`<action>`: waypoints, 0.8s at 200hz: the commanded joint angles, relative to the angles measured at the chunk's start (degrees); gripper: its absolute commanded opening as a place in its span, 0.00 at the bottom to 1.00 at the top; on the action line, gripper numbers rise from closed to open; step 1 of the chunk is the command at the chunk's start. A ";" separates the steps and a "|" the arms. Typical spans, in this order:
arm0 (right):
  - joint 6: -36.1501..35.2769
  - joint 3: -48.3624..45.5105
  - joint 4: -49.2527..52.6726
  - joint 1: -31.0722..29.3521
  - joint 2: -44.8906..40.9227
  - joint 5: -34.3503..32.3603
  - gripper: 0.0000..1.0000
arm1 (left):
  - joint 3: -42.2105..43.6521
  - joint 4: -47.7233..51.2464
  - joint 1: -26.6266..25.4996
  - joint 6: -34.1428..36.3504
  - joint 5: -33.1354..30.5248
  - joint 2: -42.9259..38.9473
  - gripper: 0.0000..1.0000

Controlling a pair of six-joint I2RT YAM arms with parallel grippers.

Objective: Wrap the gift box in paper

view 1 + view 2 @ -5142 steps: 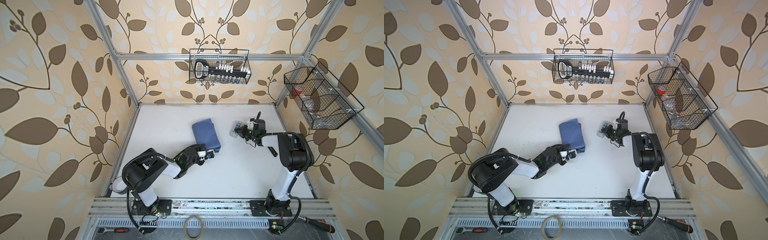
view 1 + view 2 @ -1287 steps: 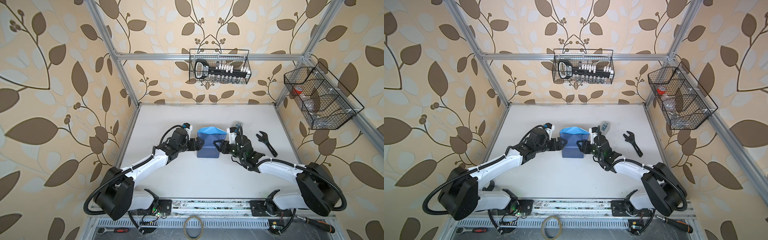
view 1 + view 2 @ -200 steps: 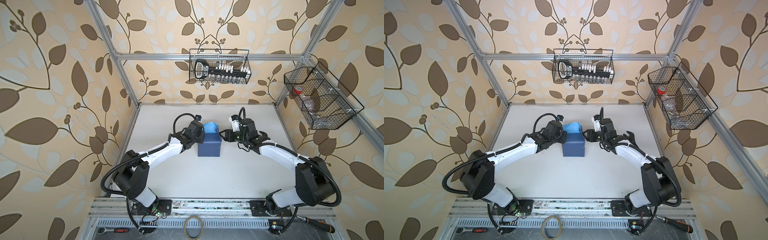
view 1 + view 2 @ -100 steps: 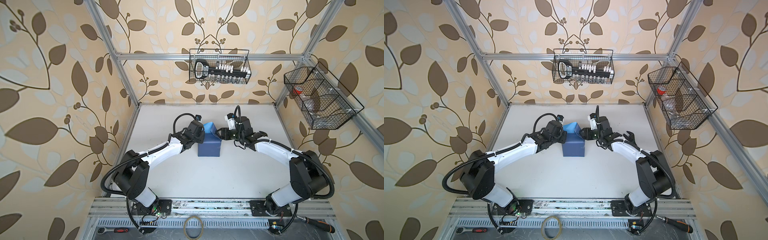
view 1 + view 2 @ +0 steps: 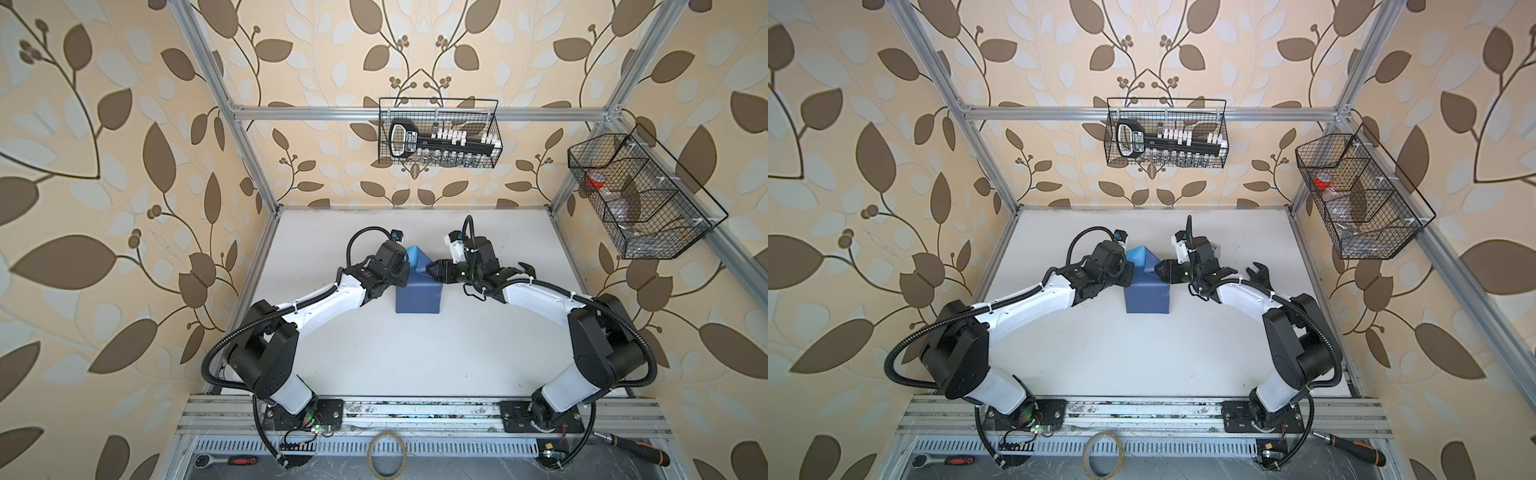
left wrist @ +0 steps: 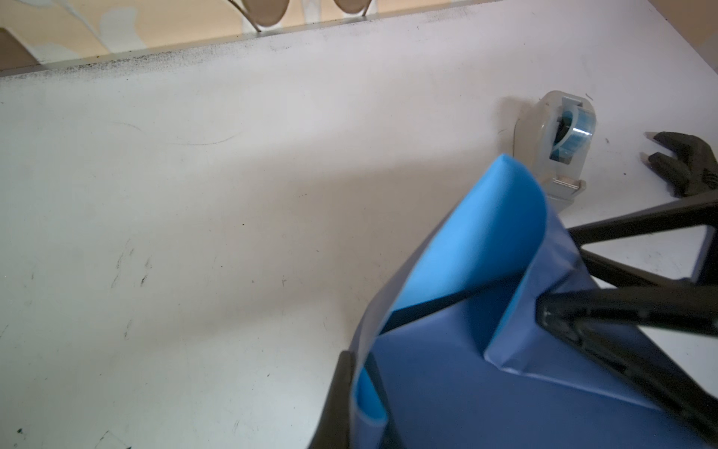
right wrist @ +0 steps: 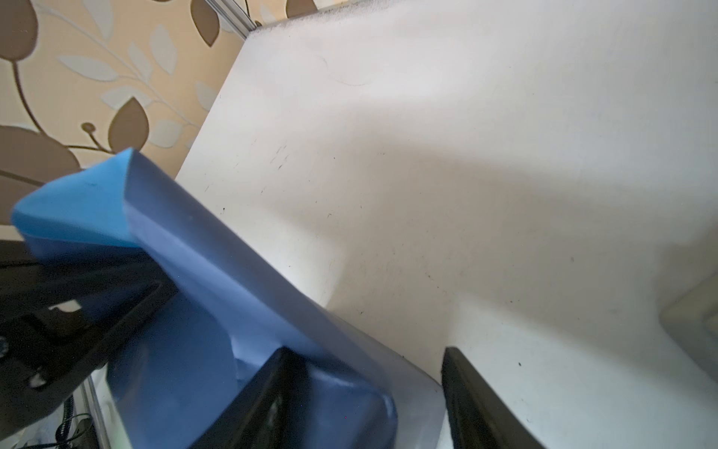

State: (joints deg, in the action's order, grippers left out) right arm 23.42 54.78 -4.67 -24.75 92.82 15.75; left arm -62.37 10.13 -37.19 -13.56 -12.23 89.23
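Observation:
The paper (image 5: 417,297) (image 5: 1147,297) covers a squarish parcel at mid-table, slate-blue face outward. At its far end a light-blue flap (image 5: 415,257) (image 5: 1140,254) stands up. The gift box is hidden under the paper, apart from a thin dark edge (image 6: 427,311) inside the open end. My left gripper (image 5: 405,275) (image 6: 362,396) is shut on the paper's left flap at the far left corner. At the far right corner my right gripper (image 5: 434,270) (image 7: 369,388) is open. A folded end of paper (image 7: 233,272) lies between its fingers (image 7: 272,388).
A clear tape dispenser (image 6: 555,144) and a black wrench (image 5: 525,270) (image 6: 684,155) lie on the table behind my right wrist. Wire baskets hang on the back wall (image 5: 440,141) and the right wall (image 5: 640,195). A tape roll (image 5: 386,451) and hand tools lie along the front rail.
My right gripper has moved left from beside the parcel onto its far right corner. The left gripper has kept its hold and place.

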 commanded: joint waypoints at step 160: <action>-4.00 -7.23 -10.43 1.20 0.73 4.38 0.53 | 0.25 -1.54 -0.55 -0.46 3.95 -2.46 0.24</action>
State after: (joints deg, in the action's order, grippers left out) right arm 20.53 51.11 -14.74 -23.35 94.04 21.26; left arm -61.82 9.23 -37.19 -13.74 -10.48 89.21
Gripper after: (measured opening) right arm 0.527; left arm 0.136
